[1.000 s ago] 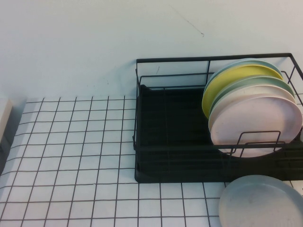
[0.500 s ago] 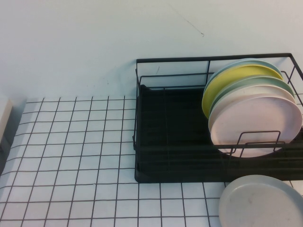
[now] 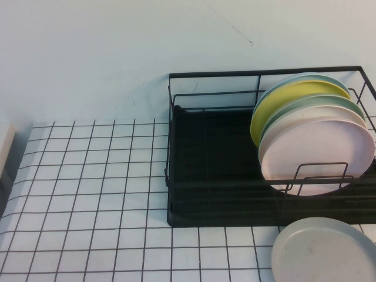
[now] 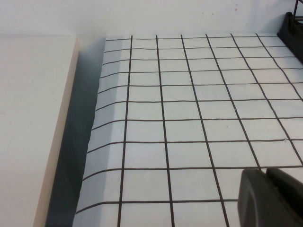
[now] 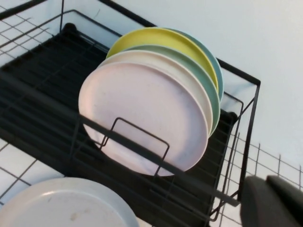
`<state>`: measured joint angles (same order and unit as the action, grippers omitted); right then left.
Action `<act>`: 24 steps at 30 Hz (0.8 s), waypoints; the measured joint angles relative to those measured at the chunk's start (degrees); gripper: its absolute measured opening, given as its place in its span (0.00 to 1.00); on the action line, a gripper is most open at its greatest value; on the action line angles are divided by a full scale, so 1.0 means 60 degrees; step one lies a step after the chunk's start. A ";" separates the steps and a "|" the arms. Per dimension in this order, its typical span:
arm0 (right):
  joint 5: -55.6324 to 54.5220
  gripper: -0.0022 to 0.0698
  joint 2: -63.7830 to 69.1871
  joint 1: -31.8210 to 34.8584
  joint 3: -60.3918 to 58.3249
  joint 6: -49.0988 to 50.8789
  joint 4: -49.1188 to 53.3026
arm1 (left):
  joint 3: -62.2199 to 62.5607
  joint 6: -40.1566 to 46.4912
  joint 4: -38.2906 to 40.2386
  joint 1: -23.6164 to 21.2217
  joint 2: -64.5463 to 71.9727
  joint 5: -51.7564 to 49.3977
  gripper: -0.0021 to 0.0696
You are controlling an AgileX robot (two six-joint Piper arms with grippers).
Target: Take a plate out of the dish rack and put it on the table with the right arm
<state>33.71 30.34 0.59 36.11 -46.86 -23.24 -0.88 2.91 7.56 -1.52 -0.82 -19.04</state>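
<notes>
Plate [image 3: 323, 249] lies flat on the bench [image 3: 88, 194] at the near right, just in front of the rack [image 3: 211, 200] and cut by the frame edge, as it did a second ago. The rack's right end holds a pink plate [image 3: 317, 155], a yellow plate [image 3: 282, 103] and green ones on edge. Left of the rack the bench is open. The right hand [image 5: 270, 198] hangs closed on nothing near the rack's right end. The left hand [image 4: 267, 189] is held back short of the bench's left part; open or closed, I cannot tell.
</notes>
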 joint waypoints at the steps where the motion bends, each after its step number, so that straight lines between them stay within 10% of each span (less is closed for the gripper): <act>1: 0.0019 0.04 -0.0228 0.0000 -0.0180 0.0000 -0.0040 | 0.0000 0.0000 0.0000 0.0000 0.0000 0.0000 0.02; 24: 0.2091 0.03 -0.1181 0.0000 -0.2210 -0.0035 -0.0414 | 0.0000 0.0000 0.0000 0.0000 0.0000 0.0000 0.02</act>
<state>46.26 23.26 0.59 22.85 -47.07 -25.72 -0.88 2.91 7.56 -1.52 -0.82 -19.04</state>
